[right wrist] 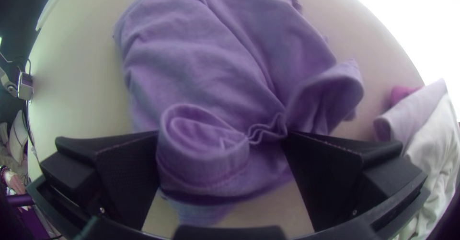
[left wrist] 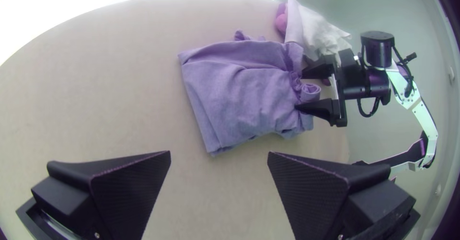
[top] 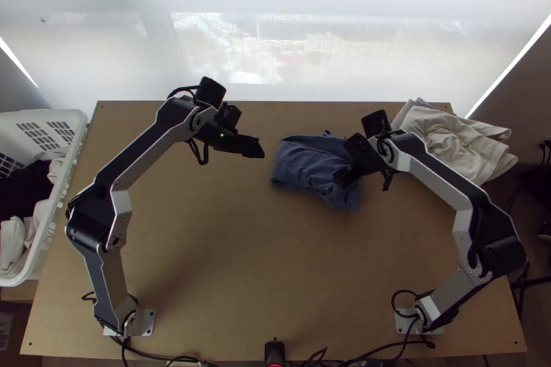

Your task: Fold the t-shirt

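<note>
One blue t-shirt [top: 310, 164] lies rumpled; the left gripper [top: 260, 148] and right gripper [top: 347, 162] each have two fingers parted

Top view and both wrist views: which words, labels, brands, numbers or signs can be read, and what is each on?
No readable text on the t-shirt, table, basket, left arm or right arm.
Pale patch low at the top view's left edge: any marks too small to read.
</note>
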`<state>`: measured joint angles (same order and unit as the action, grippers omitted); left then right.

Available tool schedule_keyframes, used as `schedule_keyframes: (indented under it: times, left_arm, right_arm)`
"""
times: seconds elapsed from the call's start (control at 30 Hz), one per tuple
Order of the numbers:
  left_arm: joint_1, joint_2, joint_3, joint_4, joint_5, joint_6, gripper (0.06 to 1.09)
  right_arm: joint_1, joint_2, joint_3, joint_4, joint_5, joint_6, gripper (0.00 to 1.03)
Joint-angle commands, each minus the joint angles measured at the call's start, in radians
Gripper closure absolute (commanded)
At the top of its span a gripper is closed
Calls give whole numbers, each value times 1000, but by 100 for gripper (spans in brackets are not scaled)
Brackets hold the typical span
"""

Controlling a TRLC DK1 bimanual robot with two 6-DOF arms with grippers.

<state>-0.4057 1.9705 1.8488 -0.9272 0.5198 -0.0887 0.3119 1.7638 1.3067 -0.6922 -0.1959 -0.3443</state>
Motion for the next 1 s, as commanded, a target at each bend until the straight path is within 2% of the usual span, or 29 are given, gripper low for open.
schedule_keyframes:
  times: [0.0, 0.17, 0.33, 0.47, 0.57, 0.67, 0.8, 0.97]
  left_arm:
    - [2, -25, -49, 5, -3, 4, 10]
    - [2, -32, -60, 5, -6, 1, 10]
    - [1, -65, -103, 7, -6, -3, 10]
    - [1, -101, -145, 13, -7, -3, 10]
    - [2, -128, -161, 14, -10, -3, 10]
    - [8, -157, -174, 14, -15, -3, 10]
    - [24, -191, -206, 16, -17, -3, 10]
    - [44, -223, -264, 34, -15, -2, 10]
  right_arm:
    - [-148, -119, -152, 26, -22, -33, 5]
    - [-160, -175, -147, 26, -23, -25, 5]
    - [-51, -205, -80, 28, -16, -19, 5]
    - [92, -193, -41, 86, 55, -27, 5]
    - [210, -159, -52, 118, 144, -74, 5]
    - [296, -139, -98, 211, 237, -128, 5]
    - [357, -139, -155, 339, 323, -190, 5]
    - [372, -116, -185, 356, 325, -196, 5]
